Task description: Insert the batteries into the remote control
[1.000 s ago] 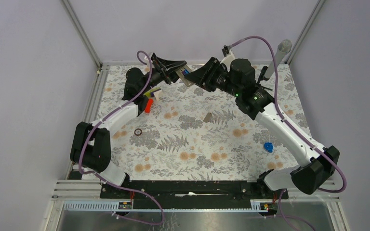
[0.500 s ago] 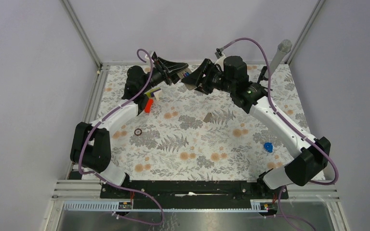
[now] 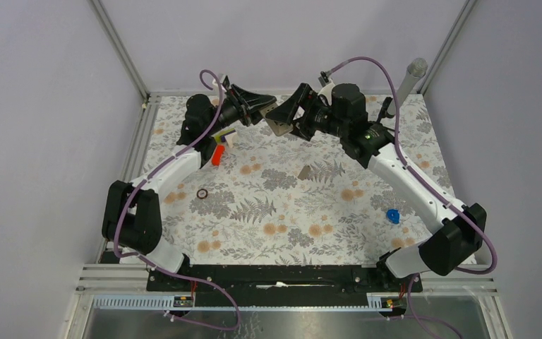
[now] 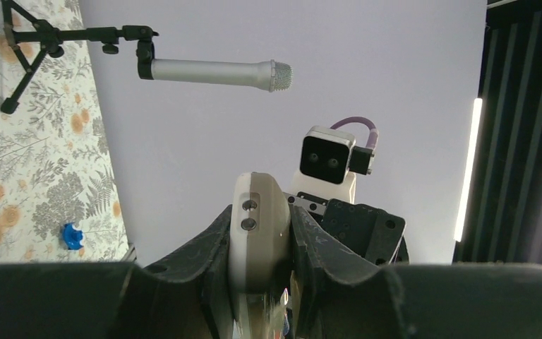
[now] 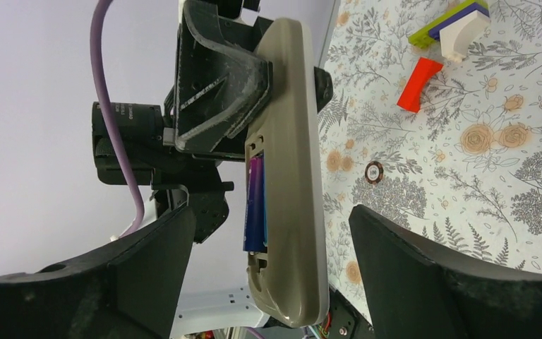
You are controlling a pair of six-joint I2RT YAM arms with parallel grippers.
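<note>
Straight ahead of the right gripper [image 5: 269,222], framed by its spread and empty fingers, hangs the remote control [image 5: 293,127], raised well above the table [image 3: 289,212]. Its long axis runs crosswise to the line between those two fingers. Closing them would therefore meet the handset across its slim body, not end to end. The left gripper [image 4: 257,226] is clenched on the end of the handset farthest from the right wrist. It pinches the handset front to back, with the grey-tan back turned toward the right gripper.

In that back the recess [image 5: 257,258] lies open, and a blue-purple battery [image 5: 255,205] sits in it lengthwise, parallel to the handset. From this slant I cannot tell whether one cell or two lie there. I also cannot tell whether the battery is fully seated.

The overhead view shows both grippers nearly tip to tip at the far side of the table, so the right arm is the free one and the nearer to the recess. How far its fingertips stand off the handset cannot be read from either wrist view.

My judgement is that loading is well along. The coming move turns on the right fingers reaching the recess squarely while the left grip holds the handset rigid. The grey cover piece [image 3: 305,171] lies below and nearer the right arm's base.
</note>
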